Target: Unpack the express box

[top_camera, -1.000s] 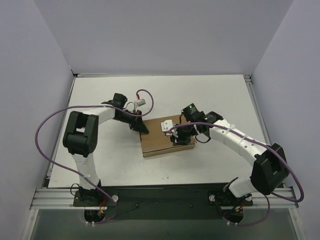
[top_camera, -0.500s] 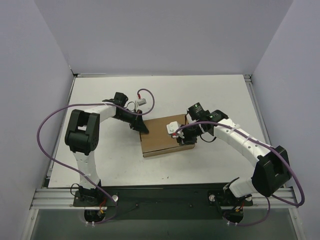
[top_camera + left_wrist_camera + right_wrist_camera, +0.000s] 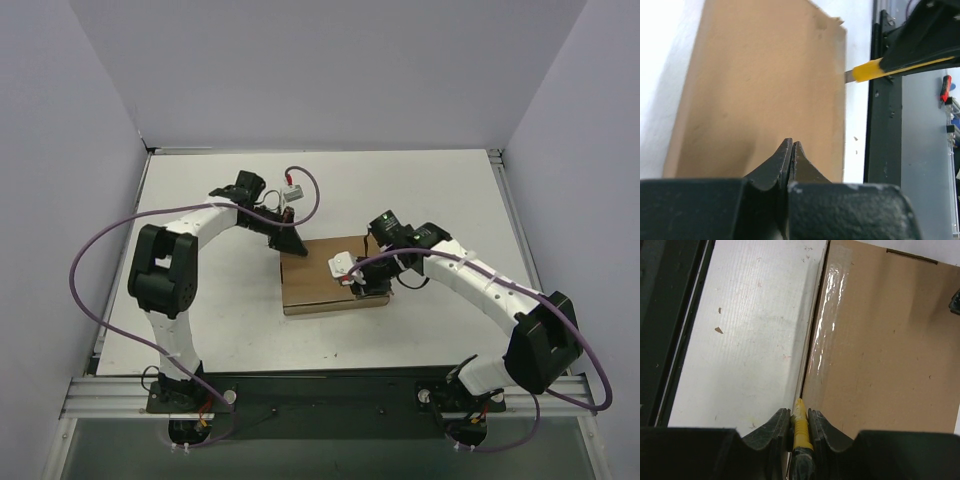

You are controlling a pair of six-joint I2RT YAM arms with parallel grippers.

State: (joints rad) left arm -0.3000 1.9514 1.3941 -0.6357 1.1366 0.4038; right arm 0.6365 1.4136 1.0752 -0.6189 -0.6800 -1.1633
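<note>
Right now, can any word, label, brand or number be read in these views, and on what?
None readable in any view.
express box: plain brown cardboard, no print.
clear tape on the box: unprinted.
yellow-handled cutter: no marking visible.

the express box (image 3: pixel 315 282) is a flat, plain brown cardboard mailer, lying closed mid-table, with glossy clear tape along one edge.
</note>
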